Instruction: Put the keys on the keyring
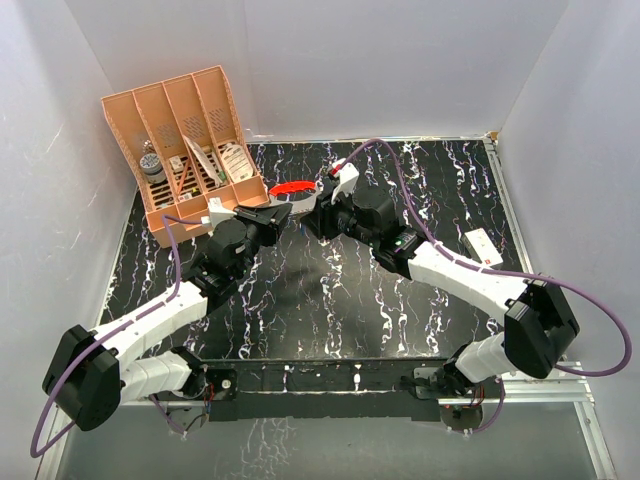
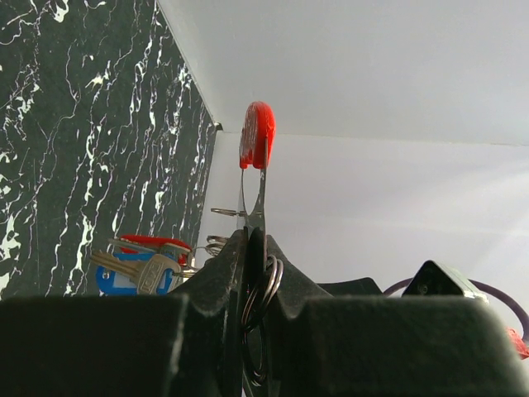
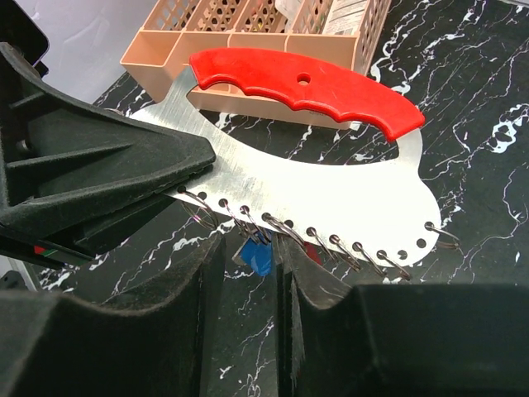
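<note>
The keyring is a flat silvery plate with a red grip and several wire rings along its lower edge. My left gripper is shut on the plate's narrow end and holds it edge-up above the table, red grip on top. The keys hang from the rings: the blue-headed key, the red-headed one and a plain brass-coloured one. They also show in the left wrist view as a bunch. My right gripper is open just below the ring edge, with the blue key head between its fingers, close to the right finger.
A peach divided organizer with small items stands at the back left, close behind the keyring. A small white box lies on the marbled table at the right. White walls close in the back and both sides.
</note>
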Robot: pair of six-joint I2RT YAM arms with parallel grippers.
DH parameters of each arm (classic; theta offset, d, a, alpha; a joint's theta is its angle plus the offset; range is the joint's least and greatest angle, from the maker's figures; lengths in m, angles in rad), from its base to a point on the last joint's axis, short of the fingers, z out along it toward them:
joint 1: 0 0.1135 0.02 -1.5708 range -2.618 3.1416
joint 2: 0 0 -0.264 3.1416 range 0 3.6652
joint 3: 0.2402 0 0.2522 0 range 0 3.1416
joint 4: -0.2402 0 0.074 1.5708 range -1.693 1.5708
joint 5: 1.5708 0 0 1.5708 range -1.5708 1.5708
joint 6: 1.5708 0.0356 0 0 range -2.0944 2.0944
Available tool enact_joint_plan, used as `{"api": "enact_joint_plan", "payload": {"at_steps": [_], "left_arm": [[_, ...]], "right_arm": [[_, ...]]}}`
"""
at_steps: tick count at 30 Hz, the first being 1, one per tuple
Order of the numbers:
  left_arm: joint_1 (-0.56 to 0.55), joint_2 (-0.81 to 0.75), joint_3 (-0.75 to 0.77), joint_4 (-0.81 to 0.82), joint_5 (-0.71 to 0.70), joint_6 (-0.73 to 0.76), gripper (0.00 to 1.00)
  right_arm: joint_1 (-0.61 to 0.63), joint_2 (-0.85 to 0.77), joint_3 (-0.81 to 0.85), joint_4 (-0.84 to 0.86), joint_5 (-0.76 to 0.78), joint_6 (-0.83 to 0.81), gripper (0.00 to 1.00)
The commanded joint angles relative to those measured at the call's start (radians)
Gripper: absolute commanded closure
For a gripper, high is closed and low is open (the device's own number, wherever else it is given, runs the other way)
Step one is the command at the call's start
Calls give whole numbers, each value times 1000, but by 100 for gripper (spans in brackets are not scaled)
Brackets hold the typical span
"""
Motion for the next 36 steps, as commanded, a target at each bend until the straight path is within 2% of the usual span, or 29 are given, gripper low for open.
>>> {"api": "enact_joint_plan", "payload": {"at_steps": [1, 17, 22, 28, 36], "left_arm": [[-5, -28, 42, 51, 12, 7, 100], [-4, -2, 48, 62, 33, 3, 100], [-6, 3, 49, 61, 36, 3, 100], [-4, 2, 47, 63, 36, 3, 100], [-4, 0, 45, 58, 31, 5, 100]], "right_arm": [[-8, 2, 41, 85, -2, -20, 73], [-8, 16, 58, 119, -19, -46, 73], [-7, 23, 58, 123, -14, -58, 76], [-7, 19, 55, 131, 15, -73, 90], [-7, -18, 39, 141, 32, -81, 97]]}}
